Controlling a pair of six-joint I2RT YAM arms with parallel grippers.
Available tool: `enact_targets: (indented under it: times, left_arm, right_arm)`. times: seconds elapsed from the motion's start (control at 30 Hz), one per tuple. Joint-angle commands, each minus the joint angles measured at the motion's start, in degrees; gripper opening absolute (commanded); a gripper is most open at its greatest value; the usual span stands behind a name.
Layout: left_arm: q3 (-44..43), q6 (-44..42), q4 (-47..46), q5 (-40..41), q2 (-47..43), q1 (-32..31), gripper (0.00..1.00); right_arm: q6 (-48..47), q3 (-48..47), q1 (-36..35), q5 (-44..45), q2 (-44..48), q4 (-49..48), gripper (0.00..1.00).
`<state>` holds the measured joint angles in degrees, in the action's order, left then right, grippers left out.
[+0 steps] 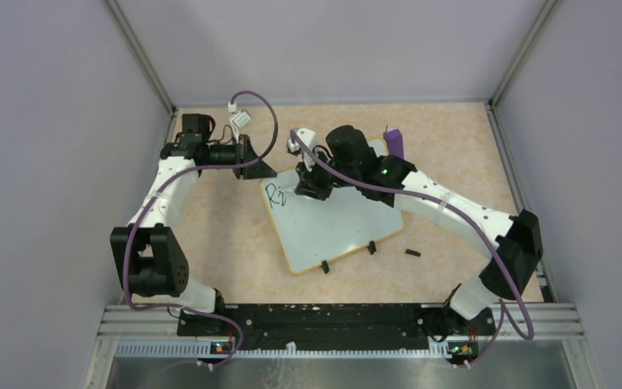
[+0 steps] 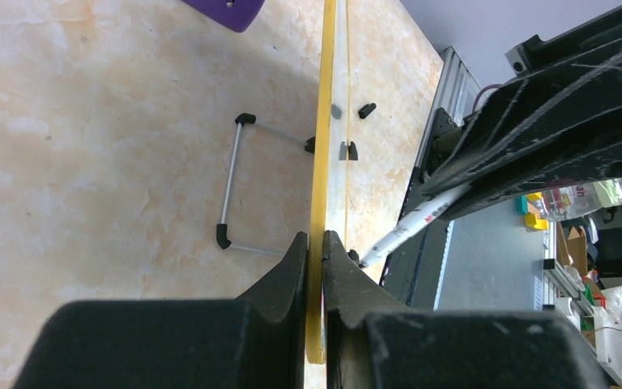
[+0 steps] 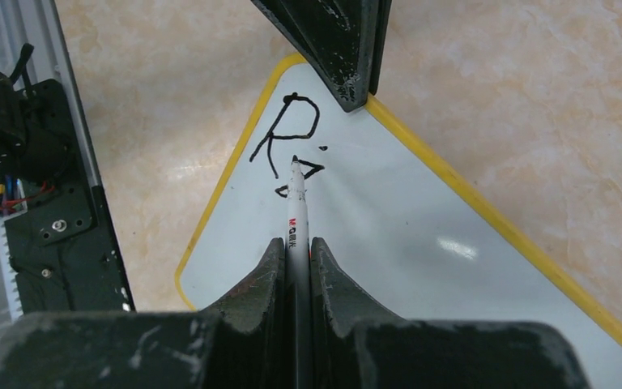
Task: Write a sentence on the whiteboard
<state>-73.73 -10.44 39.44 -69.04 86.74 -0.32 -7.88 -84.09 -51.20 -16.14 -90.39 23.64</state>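
1. The whiteboard (image 1: 340,227) sits skewed mid-worktop. The left tool (image 2: 314,251) is pressed together on its rim at the far-left corner.
2. The right tool (image 3: 297,251) pinches the marker pen (image 3: 296,203), tip down beside the sentence (image 3: 287,134), so far barely past "R".
3. Blank board runs from the tip toward the worktop's right edge. The purple block (image 1: 394,143) sits beyond the far rim, likely clear.

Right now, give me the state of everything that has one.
Whiteboard: mostly blank, rim clamped.
Sentence: barely begun, "R" and a partial second letter.
Marker: uncapped, tip just off the whiteboard.
Left gripper: jaws shut on the whiteboard rim.
Right gripper: jaws shut on the marker.
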Motion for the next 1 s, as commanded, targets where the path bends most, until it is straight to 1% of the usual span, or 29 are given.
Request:
enact_targets:
  times: [0.0, 0.33, 0.73, 0.97]
  left_arm:
    - [0.8, 0.3, 0.1, 0.7, -1.8, -0.1, 0.00]
    - [1.2, 0.5, -0.3, 0.8, -2.5, -0.1, 0.00]
    - [1.3, 0.8, -0.6, 0.8, -2.3, 0.0, 0.00]
    - [1.2, 0.8, -0.7, 0.8, -2.0, -0.1, 0.00]
  right_arm:
    - [2.0, 0.8, 0.1, -3.6, 6.1, 0.1, 0.00]
    - [1.4, 6.3, 2.3, 0.0, 8.2, -1.9, 0.00]
    - [5.1, 9.5, 4.6, -6.5, 8.4, -6.1, 0.00]
    - [5.3, 9.4, 4.6, -6.4, 7.8, -7.3, 0.00]
